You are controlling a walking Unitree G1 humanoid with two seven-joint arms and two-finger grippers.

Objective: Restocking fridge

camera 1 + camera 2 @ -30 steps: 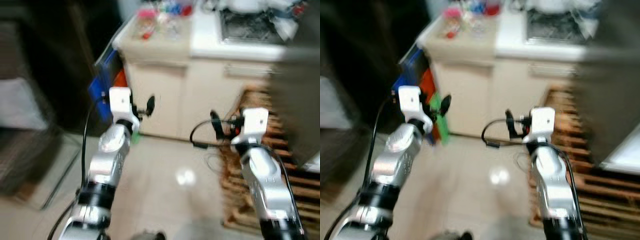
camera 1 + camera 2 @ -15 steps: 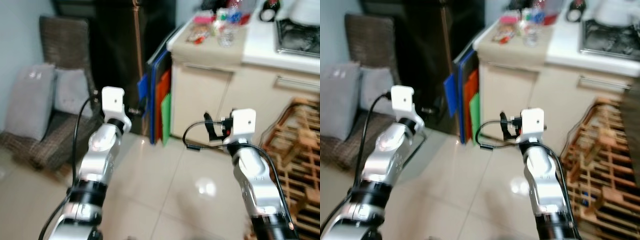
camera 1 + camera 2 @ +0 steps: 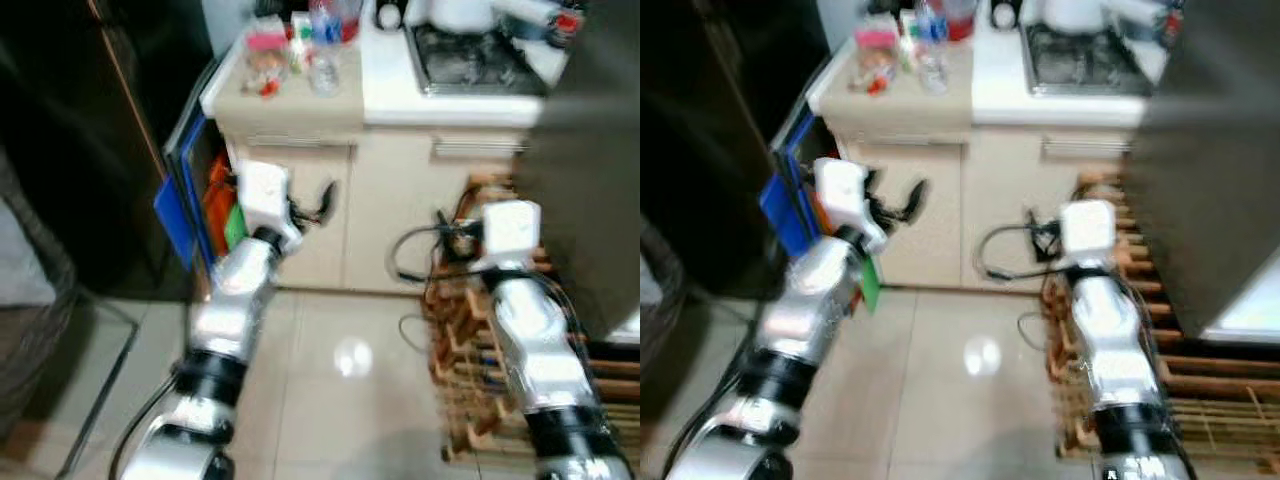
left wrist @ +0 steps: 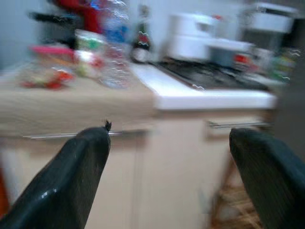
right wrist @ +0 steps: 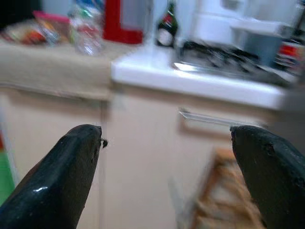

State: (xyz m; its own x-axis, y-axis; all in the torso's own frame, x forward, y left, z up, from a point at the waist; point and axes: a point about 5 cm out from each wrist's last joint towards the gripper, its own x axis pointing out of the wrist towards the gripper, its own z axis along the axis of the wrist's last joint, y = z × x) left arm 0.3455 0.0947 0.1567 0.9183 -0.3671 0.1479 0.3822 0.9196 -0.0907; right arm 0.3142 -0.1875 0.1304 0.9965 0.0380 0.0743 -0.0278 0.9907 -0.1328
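Both arms are raised in front of a beige kitchen cabinet [image 3: 330, 210]. My left gripper [image 3: 318, 203] is open and holds nothing; in the left wrist view the left gripper [image 4: 169, 133] points at the cabinet's countertop. My right gripper [image 3: 448, 236] is also open and empty, and in the right wrist view the right gripper [image 5: 166, 136] faces the same counter. On the countertop stand a clear plastic bottle [image 3: 322, 58], a pink-lidded container [image 3: 267, 40] and other small packs. A tall dark appliance [image 3: 70, 150] stands left of the cabinet.
Blue, orange and green boards [image 3: 185, 205] lean between the dark appliance and the cabinet. A gas hob [image 3: 470, 62] sits on the white counter. A wooden slatted rack [image 3: 470, 350] lies on the floor at the right, below a large grey panel [image 3: 590, 190]. Glossy tile floor [image 3: 340, 380] lies ahead.
The whole picture has swung to the right, from the chair and dark appliance back onto the cabinet: the camera turned. Both arms stay raised and both grippers stay open.
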